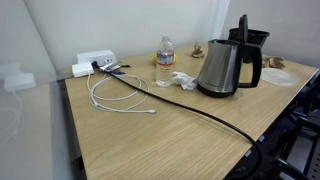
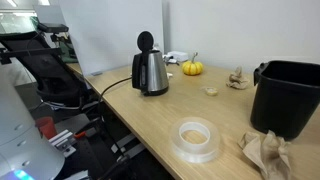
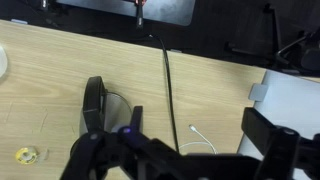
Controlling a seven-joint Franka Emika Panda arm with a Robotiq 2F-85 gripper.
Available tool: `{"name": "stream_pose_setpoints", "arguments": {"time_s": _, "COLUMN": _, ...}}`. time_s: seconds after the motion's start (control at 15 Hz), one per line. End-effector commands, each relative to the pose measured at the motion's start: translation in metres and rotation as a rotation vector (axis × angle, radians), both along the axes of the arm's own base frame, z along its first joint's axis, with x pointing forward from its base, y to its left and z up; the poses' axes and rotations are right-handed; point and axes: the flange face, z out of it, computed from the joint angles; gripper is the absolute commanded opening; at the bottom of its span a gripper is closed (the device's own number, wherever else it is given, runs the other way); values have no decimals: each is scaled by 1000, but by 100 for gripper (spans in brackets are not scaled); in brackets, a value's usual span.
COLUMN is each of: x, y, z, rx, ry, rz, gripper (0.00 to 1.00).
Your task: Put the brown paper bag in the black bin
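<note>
Still pre-grasp: your gripper [image 3: 180,135] hangs released and empty, so move over the brown paper bag [image 2: 265,155], just beside the black bin [image 2: 290,100].

Table [image 1: 170,130] evenly lit by bright, diffuse overhead light; shadows kept soft. Highlights seen on steel kettle [image 1: 222,68]. Low resolution throughout. Gripper [image 3: 170,110] rendered dark and blurred in wrist view.
</note>
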Motion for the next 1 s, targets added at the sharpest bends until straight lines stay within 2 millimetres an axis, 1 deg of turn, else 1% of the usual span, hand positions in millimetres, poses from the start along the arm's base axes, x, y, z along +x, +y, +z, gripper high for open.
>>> {"name": "stream_pose_setpoints", "arguments": {"time_s": 0.0, "x": 0, "y": 0, "z": 1, "rx": 0, "ry": 1, "rz": 0, "gripper": 100}}
{"name": "stream_pose_setpoints", "arguments": {"time_s": 0.13, "x": 2, "y": -2, "z": 0, "rx": -8, "ry": -4, "rz": -29, "gripper": 100}}
{"name": "stream_pose_setpoints", "arguments": {"time_s": 0.2, "x": 6, "y": -9, "z": -3, "rx": -25, "ry": -14, "rz": -90, "gripper": 100}}
{"name": "stream_pose_setpoints", "arguments": {"time_s": 0.33, "x": 14, "y": -29, "z": -9, "rx": -34, "ry": -17, "rz": -224, "gripper": 100}}
{"name": "stream_pose_setpoints", "arguments": {"time_s": 0.47, "x": 23, "y": -61, "z": -18, "rx": -54, "ry": -41, "rz": -339, "gripper": 100}}
{"name": "stream_pose_setpoints", "arguments": {"time_s": 0.6, "x": 28, "y": -99, "z": -27, "rx": -74, "ry": -52, "rz": -458, "gripper": 100}}
{"name": "stream_pose_setpoints", "arguments": {"time_s": 0.8, "x": 29, "y": -157, "z": -41, "rx": -107, "ry": -80, "rz": -633, "gripper": 100}}
{"name": "stream_pose_setpoints", "arguments": {"time_s": 0.87, "x": 29, "y": -172, "z": -46, "rx": -116, "ry": -90, "rz": -691, "gripper": 100}}
{"name": "stream_pose_setpoints", "arguments": {"time_s": 0.93, "x": 32, "y": -163, "z": -40, "rx": -102, "ry": -56, "rz": -612, "gripper": 100}}
